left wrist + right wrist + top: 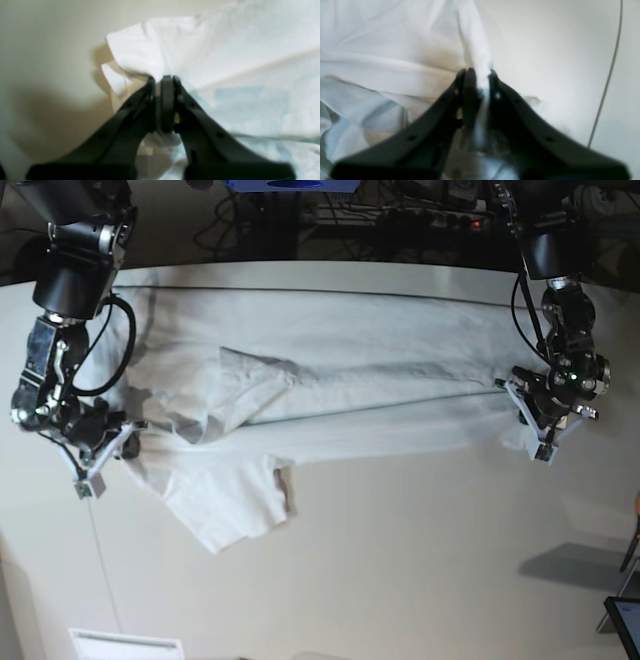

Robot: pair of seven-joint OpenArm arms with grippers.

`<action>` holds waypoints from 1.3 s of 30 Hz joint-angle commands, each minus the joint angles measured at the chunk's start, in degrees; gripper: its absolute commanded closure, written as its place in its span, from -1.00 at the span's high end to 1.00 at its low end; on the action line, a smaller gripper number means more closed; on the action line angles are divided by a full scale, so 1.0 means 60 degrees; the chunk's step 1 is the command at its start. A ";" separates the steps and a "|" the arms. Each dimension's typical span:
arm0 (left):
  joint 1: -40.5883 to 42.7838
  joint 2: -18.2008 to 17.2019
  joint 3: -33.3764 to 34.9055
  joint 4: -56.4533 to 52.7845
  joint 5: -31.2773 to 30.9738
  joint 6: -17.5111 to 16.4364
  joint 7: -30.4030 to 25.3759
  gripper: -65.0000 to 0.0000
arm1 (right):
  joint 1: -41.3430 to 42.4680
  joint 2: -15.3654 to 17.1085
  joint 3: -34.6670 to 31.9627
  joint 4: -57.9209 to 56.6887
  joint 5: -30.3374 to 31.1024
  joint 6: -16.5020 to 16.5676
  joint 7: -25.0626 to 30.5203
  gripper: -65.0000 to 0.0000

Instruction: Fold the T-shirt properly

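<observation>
Now hold the T-shirt (330, 395) taut: stretched long across the table (420, 560) between both arms, with a crumpled flap sagging loose toward the right arm's side. Left gripper (163, 78) clamped tight on a bunched corner. Right gripper (476, 75) narrow, with a twist of cloth between the jaws; gripped or merely lying there, impossible to tell. Probably best to lower both ends level and together, keep the tension even, lay the long edge straight before letting go, and flatten that loose flap before folding further.
</observation>
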 commanded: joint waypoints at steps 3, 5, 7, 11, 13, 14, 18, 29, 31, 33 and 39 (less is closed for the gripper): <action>-0.0098 -0.0172 -0.0067 0.0053 0.0223 0.0158 -0.0240 -1.00 | 0.0208 0.0213 0.0363 0.0228 -0.0059 -0.0683 0.0129 -0.14; -0.0098 -0.0172 -0.0067 0.0053 0.0223 0.0158 -0.0298 -1.00 | 0.0223 0.0213 0.0906 0.0228 -0.0074 -0.1298 0.0217 0.10; -0.0098 -0.0172 -0.0067 0.0068 0.0223 0.0158 -0.0283 -1.00 | 0.0223 0.0257 0.1316 0.0316 -0.0074 -0.1723 0.0598 0.22; -0.0083 -0.0055 -0.0096 0.0126 0.0223 0.0158 -0.0283 -1.00 | 0.0238 0.0359 0.1448 0.1151 -0.0074 -0.1738 0.0891 0.25; -0.0083 -0.0040 -0.0067 0.0141 0.0223 0.0158 -0.0283 -1.00 | 0.0370 0.0315 0.1331 0.1679 -0.0059 -0.1723 0.0847 0.25; -0.0083 -0.0040 -0.0067 0.0141 0.0223 0.0158 -0.0283 -1.00 | 0.0545 0.0301 0.0906 0.1840 -0.0059 -0.1708 0.0818 0.25; -0.0083 -0.0040 -0.0067 0.0156 0.0223 0.0158 -0.0283 -1.00 | 0.1073 0.0315 -0.1102 0.1811 -0.0044 -0.1708 0.0730 0.25; -0.0083 0.0019 -0.0140 0.0156 0.0223 0.0158 -0.0283 -1.00 | 0.3139 -0.0066 -0.3475 -0.1999 -0.0059 -0.1796 0.2327 0.25; -0.0083 0.0019 -0.0140 0.0141 0.0223 0.0158 -0.0283 -1.00 | 0.3447 -0.0066 -0.3754 -0.2834 -0.0059 -0.1796 0.2781 0.25; -0.0083 0.0019 -0.0140 0.0141 0.0223 0.0158 -0.0283 -1.00 | 0.3798 -0.0066 -0.3886 -0.3610 -0.0059 -0.1796 0.3059 0.25; -0.0083 0.0033 -0.0067 0.0156 0.0223 0.0158 -0.0283 -1.00 | 0.4692 -0.0066 -0.4252 -0.5750 -0.0059 -0.1752 0.4129 0.25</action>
